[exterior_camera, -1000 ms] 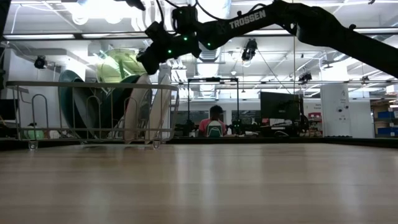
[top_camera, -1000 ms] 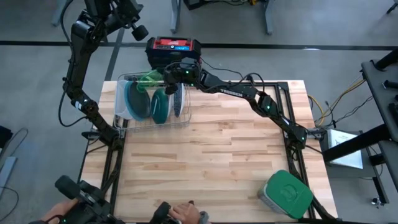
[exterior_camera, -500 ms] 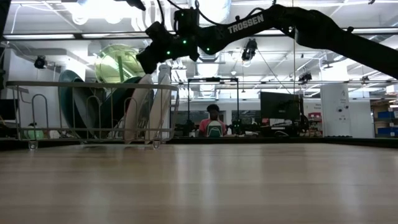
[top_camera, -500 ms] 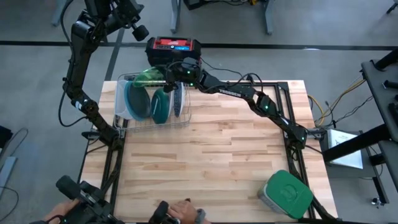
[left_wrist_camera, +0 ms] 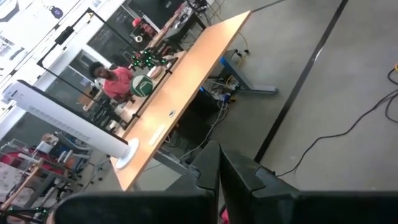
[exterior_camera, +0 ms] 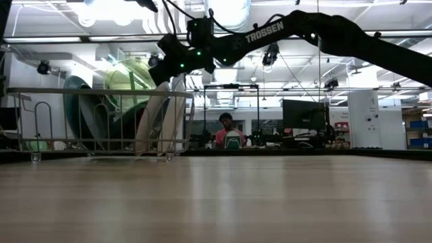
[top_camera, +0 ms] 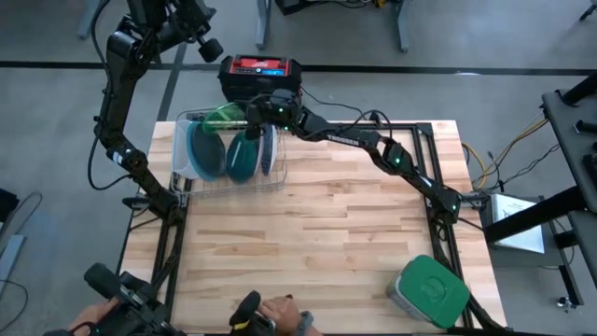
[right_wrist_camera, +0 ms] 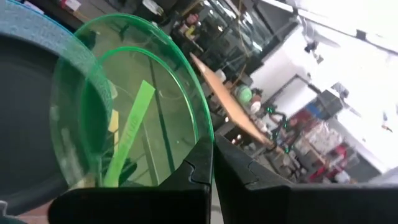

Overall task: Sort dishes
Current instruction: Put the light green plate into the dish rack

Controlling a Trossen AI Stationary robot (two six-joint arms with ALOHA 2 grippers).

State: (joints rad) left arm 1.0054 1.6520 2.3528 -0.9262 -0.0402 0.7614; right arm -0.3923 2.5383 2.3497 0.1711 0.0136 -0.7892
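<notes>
1. Right gripper (top_camera: 244, 115), upper left of the high view above the wire rack (top_camera: 187, 183), has its fingers pinched tight on the rim of a lime green dish (top_camera: 222, 117).
2. Other dishes (top_camera: 207, 154) stand on edge in the rack.
3. Left gripper (left_wrist_camera: 219, 163), raised off the table's far-left corner, is closed on nothing.

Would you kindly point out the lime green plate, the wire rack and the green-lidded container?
lime green plate (right_wrist_camera: 134, 112): right wrist view, its translucent face.
wire rack (exterior_camera: 94, 92): low view, its top rail.
green-lidded container (top_camera: 431, 289): high view, middle of its lid.
</notes>
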